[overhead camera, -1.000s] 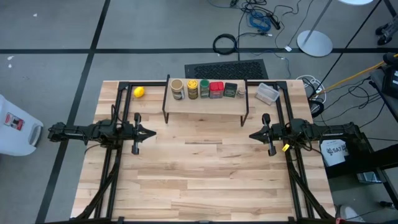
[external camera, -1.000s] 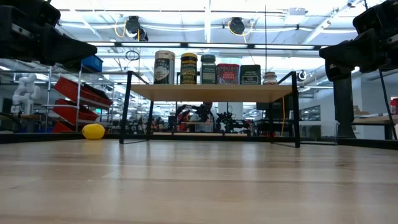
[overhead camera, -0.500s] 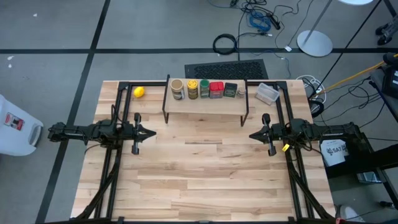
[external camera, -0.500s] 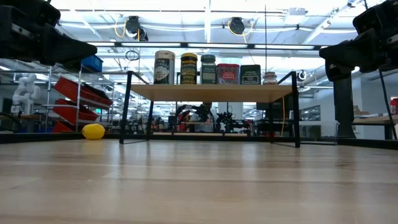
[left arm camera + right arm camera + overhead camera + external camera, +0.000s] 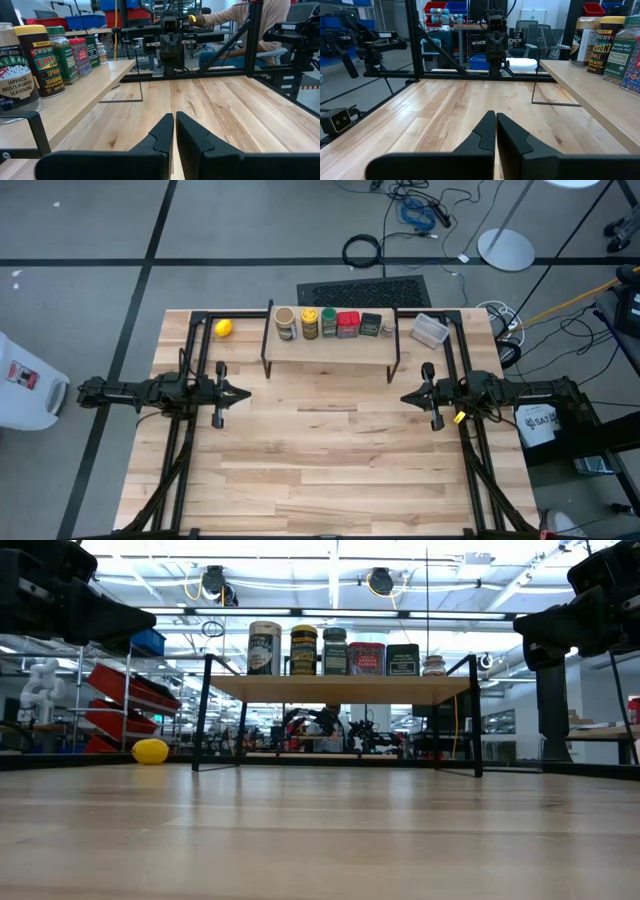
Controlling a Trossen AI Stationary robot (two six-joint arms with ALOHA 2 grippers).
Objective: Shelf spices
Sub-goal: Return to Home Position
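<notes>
The near part of the worktop (image 5: 330, 470) is light wooden planks. Across its middle the two arms are held well above it and point at each other. The left tool (image 5: 245, 392) is at the left side, and its two fingers (image 5: 159, 134) are pressed together, tip against tip. The right tool (image 5: 405, 397) is opposite, at the right side, and its fingers (image 5: 482, 132) are pressed together in the same way.

Both tools are well apart from the shelf (image 5: 330, 350), which stands farther back, at the middle of the far edge. On its wooden top the six spices stand upright in one row. From left to right they are:
- the tan round-topped jar (image 5: 285, 323)
- the yellow-lidded jar (image 5: 309, 322)
- the green-lidded jar (image 5: 329, 322)
- the red square tin (image 5: 348, 324)
- the dark rectangular box (image 5: 371, 324)
- the tiny brownish jar (image 5: 388, 327), at the right end

Each one is just beside the next. A yellow ball (image 5: 223, 328) lies on the worktop to the left of the shelf. A clear plastic tub (image 5: 429, 330) lies to the right of it. Beyond the worktop, in the left wrist view, a person in a tan sleeve (image 5: 240, 12) sits.
</notes>
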